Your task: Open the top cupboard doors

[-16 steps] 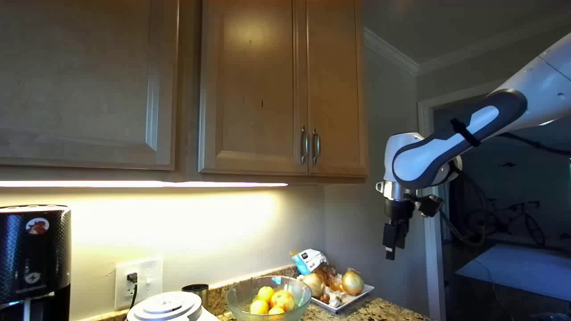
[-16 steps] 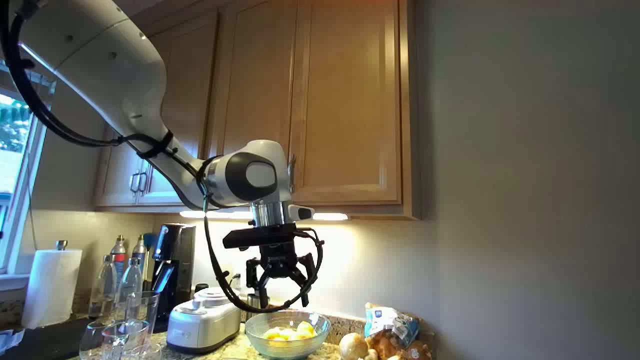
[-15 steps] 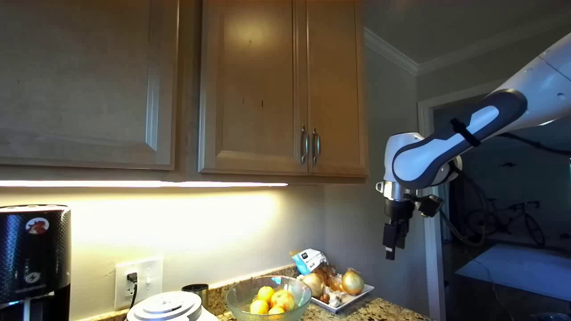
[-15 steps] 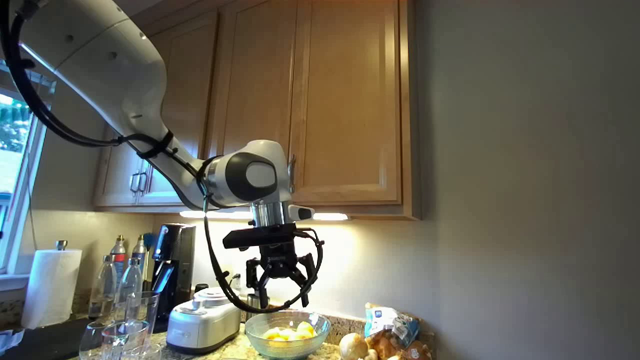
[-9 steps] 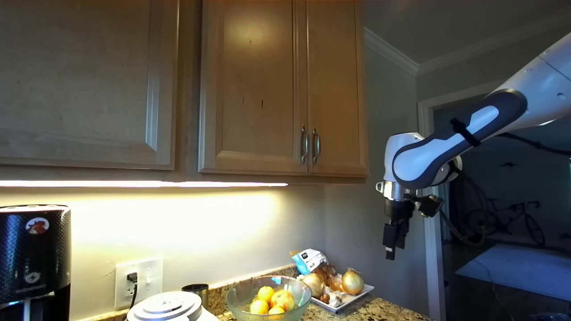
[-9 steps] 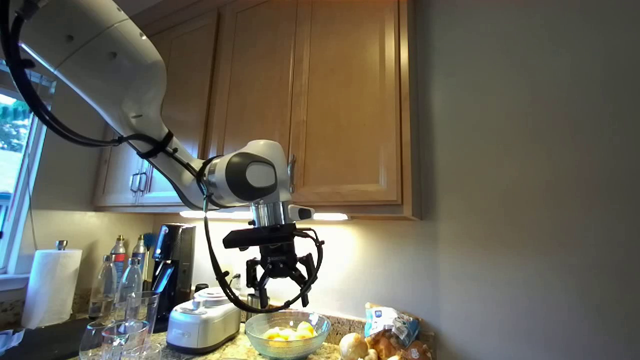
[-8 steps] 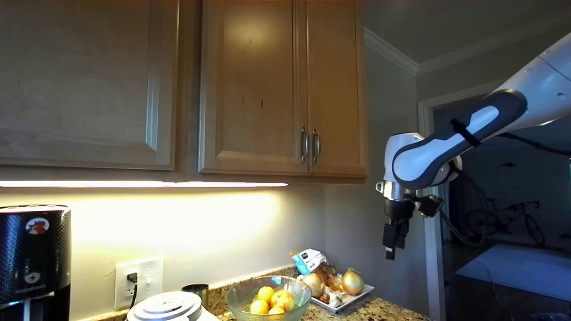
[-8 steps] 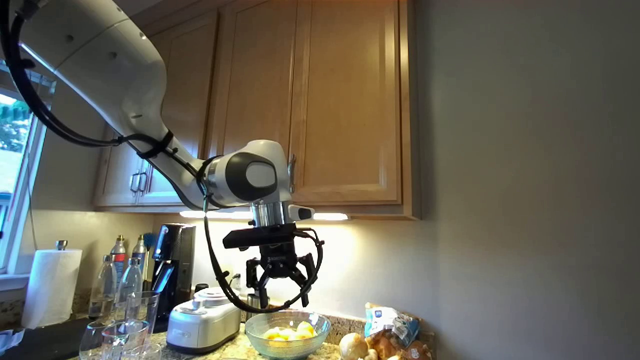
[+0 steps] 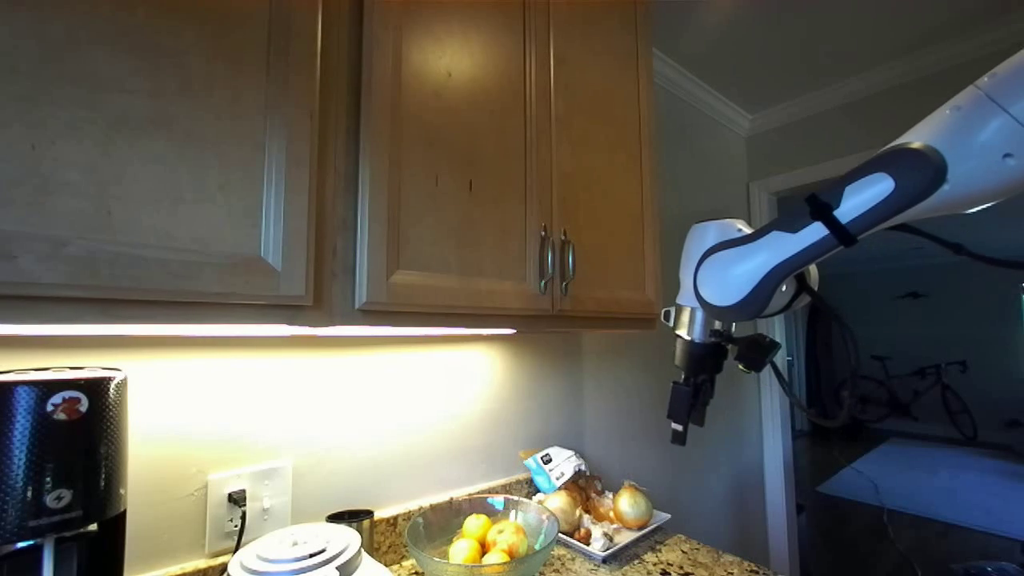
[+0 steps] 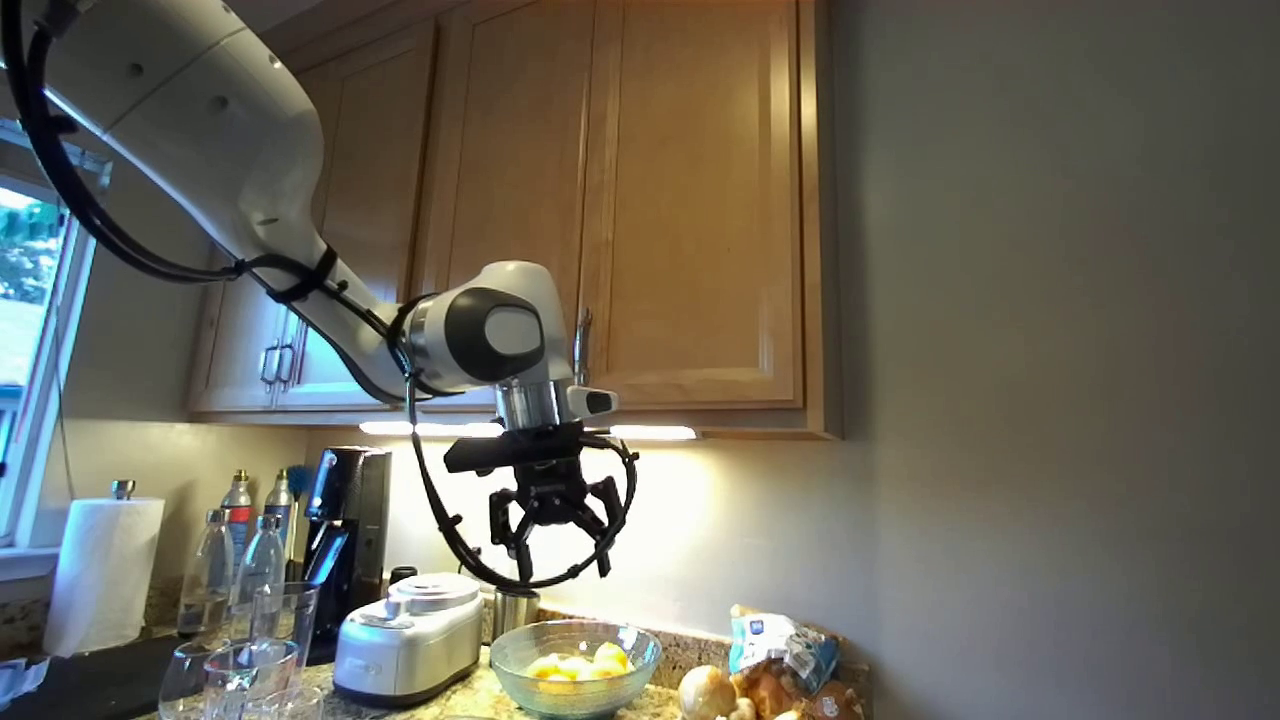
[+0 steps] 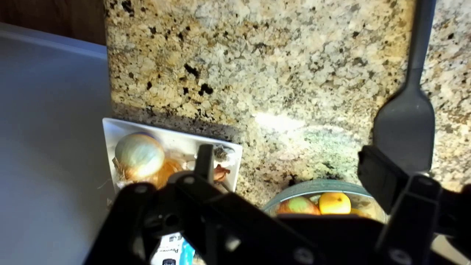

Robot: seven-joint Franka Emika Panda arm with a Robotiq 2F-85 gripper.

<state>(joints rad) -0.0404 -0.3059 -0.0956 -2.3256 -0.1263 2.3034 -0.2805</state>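
Cupboard doors [image 9: 460, 176] are standing closed in an exterior view, hanging as a pair above a glowing light strip [image 9: 240, 330], their slim silver handles [image 9: 550, 260] running vertically side by side near the meeting edges. A neighbouring wooden door [image 9: 144, 144] is hanging closed to their left. The arm [image 9: 764, 268] is occupying the right side, and the gripper [image 9: 688, 430] is pointing downward at a slight tilt, lower than the handles and well apart from them. Lower down, a glass bowl [image 9: 432, 552] is holding yellow and orange fruit [image 9: 507, 538].

In an exterior view, the gripper's fingers [image 10: 523, 562] are standing spread well apart, its grip reading as released. The arm is covering part of the doors, and one handle is showing just beside it. A white appliance [image 10: 410, 650] is standing left of the bowl, and a paper towel roll [image 10: 105, 575] is standing upright farther left.

In the wrist view, the fingers are jutting in from the lower edge, granite countertop [image 11: 257, 84] showing between them. A white tray [image 11: 176, 139] bearing an onion [image 11: 140, 154] is lying partly behind one finger; a dark spatula [image 11: 408, 132] is lying near the bowl, partly behind the other.
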